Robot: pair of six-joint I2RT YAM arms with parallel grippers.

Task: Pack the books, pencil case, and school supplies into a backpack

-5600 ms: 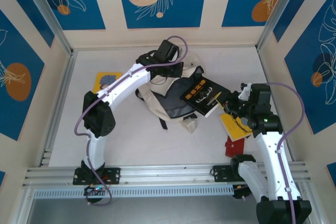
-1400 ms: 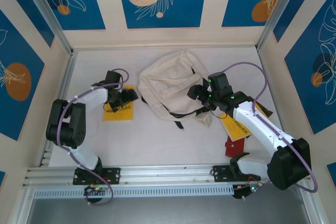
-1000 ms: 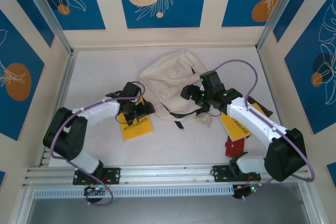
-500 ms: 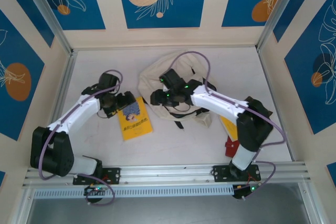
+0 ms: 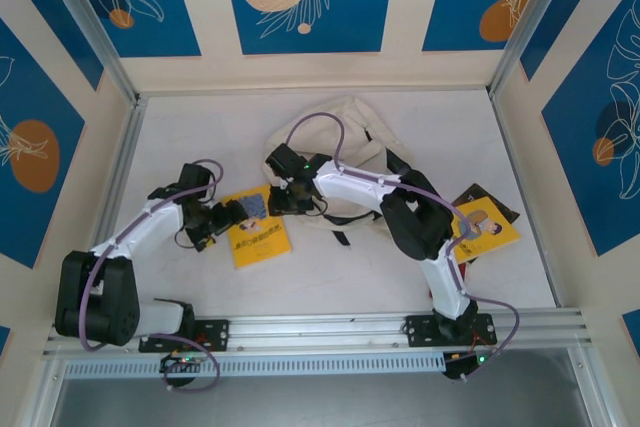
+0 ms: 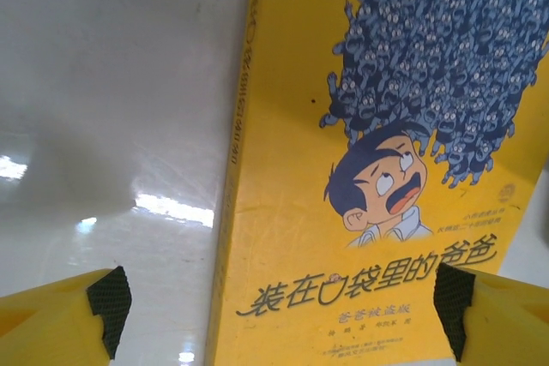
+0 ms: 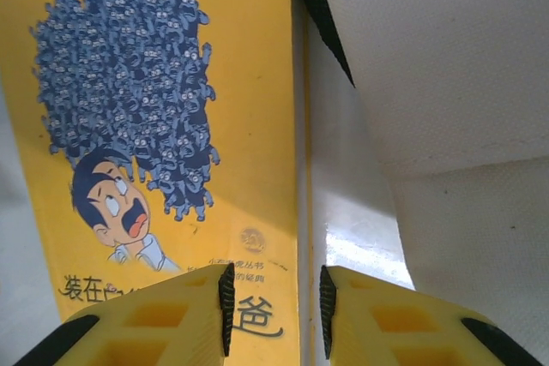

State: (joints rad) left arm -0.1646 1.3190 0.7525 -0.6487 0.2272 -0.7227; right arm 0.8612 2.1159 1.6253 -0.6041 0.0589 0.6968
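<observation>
A yellow book with a grey-blue picture lies flat on the white table, left of the cream backpack. My left gripper hovers at the book's left side. In the left wrist view its jaws stand wide open above the book's cover. My right gripper reaches across the backpack's front to the book's far right edge. Its fingers stand a narrow gap apart, straddling that edge without pinching it. Cream backpack fabric lies just to the right.
Another yellow book lies on a black one at the right of the table. A dark backpack strap runs beside the book's edge. Walls close in the table on three sides.
My right gripper has swung left from the backpack to the yellow book's edge, and its jaws have widened. The left gripper has opened by the book, shifting slightly toward its left side.
</observation>
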